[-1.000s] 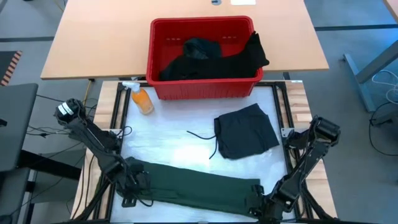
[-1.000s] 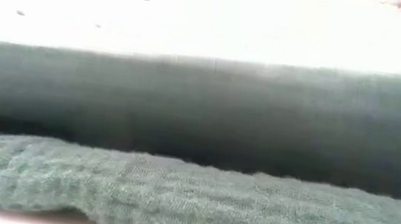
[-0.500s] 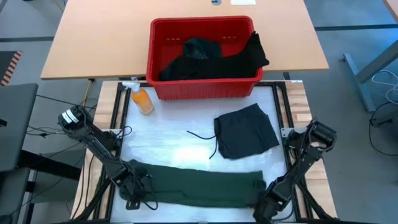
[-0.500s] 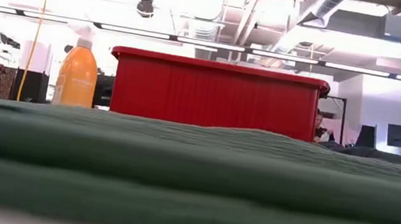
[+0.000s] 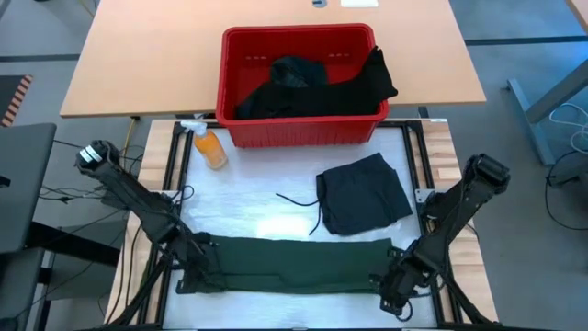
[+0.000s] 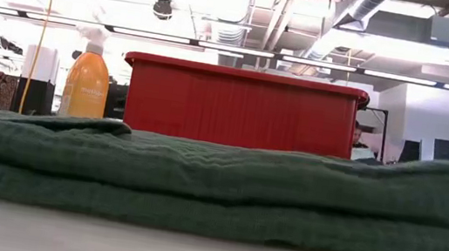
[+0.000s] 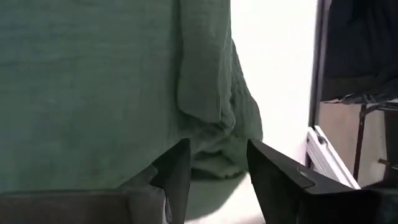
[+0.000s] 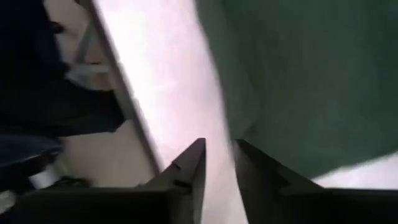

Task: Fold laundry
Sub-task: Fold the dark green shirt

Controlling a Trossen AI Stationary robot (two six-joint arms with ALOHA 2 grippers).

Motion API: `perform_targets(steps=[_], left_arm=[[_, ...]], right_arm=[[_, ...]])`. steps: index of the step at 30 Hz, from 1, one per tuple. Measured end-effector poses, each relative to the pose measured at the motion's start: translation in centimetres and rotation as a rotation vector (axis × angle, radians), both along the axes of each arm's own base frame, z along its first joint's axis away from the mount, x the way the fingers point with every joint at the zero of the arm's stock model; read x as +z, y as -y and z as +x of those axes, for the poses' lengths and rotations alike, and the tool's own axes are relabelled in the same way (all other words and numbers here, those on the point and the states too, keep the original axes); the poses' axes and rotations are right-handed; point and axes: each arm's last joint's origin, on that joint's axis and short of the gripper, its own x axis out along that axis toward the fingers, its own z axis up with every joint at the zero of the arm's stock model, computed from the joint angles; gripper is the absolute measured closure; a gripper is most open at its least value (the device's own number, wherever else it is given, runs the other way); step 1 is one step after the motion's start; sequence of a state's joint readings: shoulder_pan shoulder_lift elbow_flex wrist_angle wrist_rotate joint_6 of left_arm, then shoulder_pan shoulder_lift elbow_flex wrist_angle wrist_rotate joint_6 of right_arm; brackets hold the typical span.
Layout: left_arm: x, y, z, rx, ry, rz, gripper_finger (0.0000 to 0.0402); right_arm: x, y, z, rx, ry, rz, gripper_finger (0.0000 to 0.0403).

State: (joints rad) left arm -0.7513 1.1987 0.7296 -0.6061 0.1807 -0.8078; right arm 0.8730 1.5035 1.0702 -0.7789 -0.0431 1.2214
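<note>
Now the long folded dark green cloth garment (image 5: 292, 263) is lying along the table's near edge, its long axis running between the arms. Left gripper (image 5: 197, 274) is sitting at one end, right gripper (image 5: 397, 280) at the other; both are parted, gripping nothing, cloth just ahead.

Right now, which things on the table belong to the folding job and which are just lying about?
Job: green shirt, folded black piece, dark clothes in the basket.
Lying about: red basket, orange bottle.
</note>
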Motion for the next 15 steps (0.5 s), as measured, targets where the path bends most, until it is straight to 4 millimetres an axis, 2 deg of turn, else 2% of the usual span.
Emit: perform_targets(steps=[3,7,11,15], left_arm=[[1.2,-0.9,-0.7,0.029,0.063,0.016,0.0258],[2.3,-1.6,-0.7,0.078,0.241,0.083,0.0258],[2.7,-0.9,0.7,0.071,0.444,0.145,0.0258],[2.2,0.1,3.0,-0.008,0.625,0.215,0.0258]], right_arm=[[0.8,-0.2,-0.8,-0.043,-0.037,0.065,0.0265],[0.8,-1.0,-2.0,-0.106,-0.090,0.084,0.0225],[-0.4,-0.9,-2.9,-0.417,-0.109,-0.005,0.0193],[-1.4,-0.6,-3.4,-0.696,0.048,-0.044,0.0172]])
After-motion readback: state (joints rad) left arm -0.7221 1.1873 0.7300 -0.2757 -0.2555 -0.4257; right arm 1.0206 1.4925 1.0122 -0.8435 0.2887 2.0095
